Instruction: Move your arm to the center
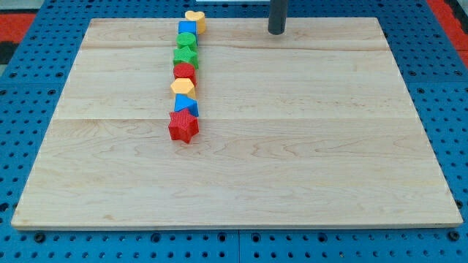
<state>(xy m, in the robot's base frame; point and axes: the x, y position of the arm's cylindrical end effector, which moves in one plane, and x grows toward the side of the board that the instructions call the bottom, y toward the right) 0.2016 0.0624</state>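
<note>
While my tip (pixel 276 32) rests near the view's top edge of the wooden tabletop (pixel 292 168), right of centre, all the blocks lie well apart to its left. They form one touching column running down the view: yellow heart (pixel 194 17), blue cube (pixel 188 30), green circle (pixel 187 42), green star (pixel 186 56), red circle (pixel 184 71), yellow hexagon (pixel 183 87), blue block (pixel 186 104), red star (pixel 183 126). A plain rod with no jaws serves as end effector. Beneath the tabletop lies a blue perforated base (pixel 22 88).
</note>
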